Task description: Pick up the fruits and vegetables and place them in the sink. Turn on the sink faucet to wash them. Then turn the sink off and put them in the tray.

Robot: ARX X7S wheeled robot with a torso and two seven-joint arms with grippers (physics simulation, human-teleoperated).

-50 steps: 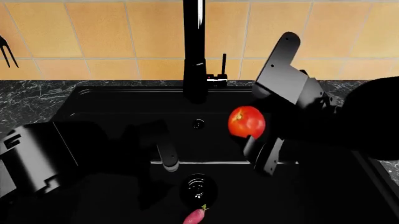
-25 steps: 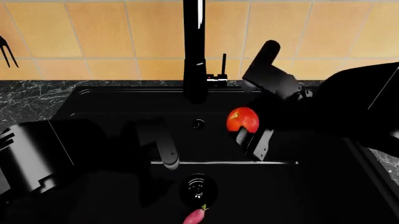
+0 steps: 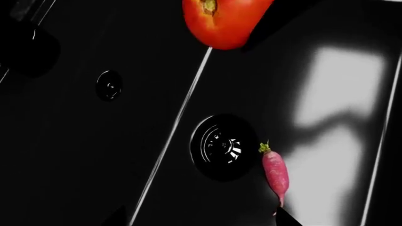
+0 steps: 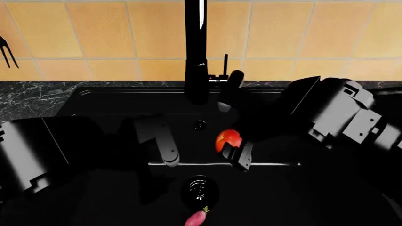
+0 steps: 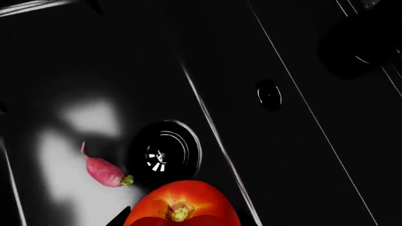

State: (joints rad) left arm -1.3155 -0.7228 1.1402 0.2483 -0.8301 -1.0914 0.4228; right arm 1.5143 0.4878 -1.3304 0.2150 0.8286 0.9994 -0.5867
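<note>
My right gripper is shut on the red tomato and holds it above the floor of the black sink, below the tall black faucet. In the right wrist view the tomato fills the space between the jaws, stem toward the camera. The pink radish lies on the sink floor beside the round drain; it also shows in both wrist views. My left gripper hovers open and empty over the basin, left of the tomato.
The faucet's thin side lever stands just right of the spout base, close to my right arm. A small overflow hole sits in the sink's back wall. Grey marbled counter and a tiled wall lie behind; a fork-like utensil hangs far left.
My right arm has swung left and lowered the tomato deeper into the sink. The left arm has barely shifted. The radish has not moved.
</note>
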